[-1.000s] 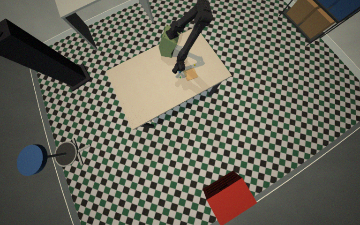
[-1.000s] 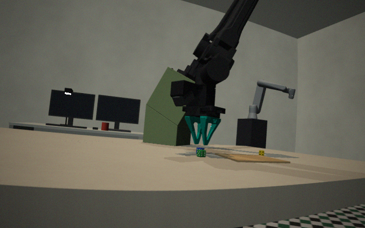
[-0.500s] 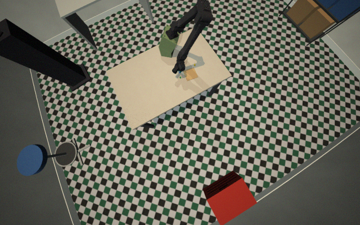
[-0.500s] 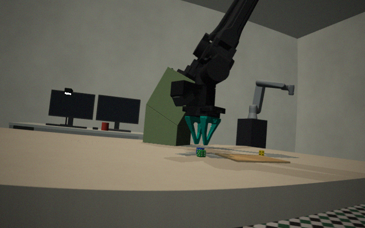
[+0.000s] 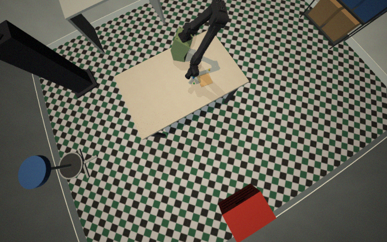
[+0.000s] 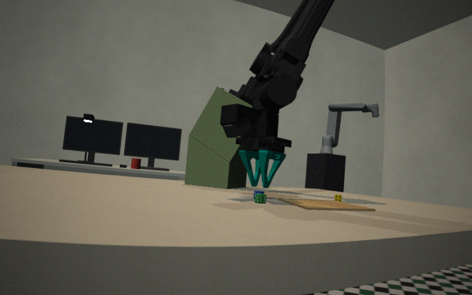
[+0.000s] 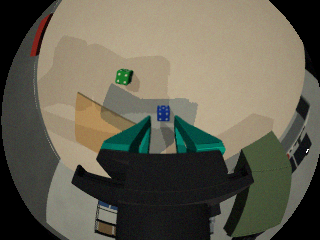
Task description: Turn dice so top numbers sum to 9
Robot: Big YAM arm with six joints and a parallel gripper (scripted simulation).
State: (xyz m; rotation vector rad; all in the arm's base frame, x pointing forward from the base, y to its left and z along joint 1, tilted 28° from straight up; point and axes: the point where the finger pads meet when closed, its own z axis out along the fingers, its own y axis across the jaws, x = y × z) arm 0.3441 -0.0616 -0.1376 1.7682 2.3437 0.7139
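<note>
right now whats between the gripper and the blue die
Nothing: in the exterior view the gripper hangs just above the blue die, only air between.

On the desk (image 6: 104, 208) lie 3 dice. 2 dice (image 6: 260, 198) sit close together off the mat (image 6: 327, 204), beside its edge, under the pincer (image 6: 261, 184). The third die (image 6: 337, 197) sits beyond the mat's far side, apart.

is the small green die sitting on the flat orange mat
No, the small green die rests on the beige table, beside the flat orange mat.
</note>
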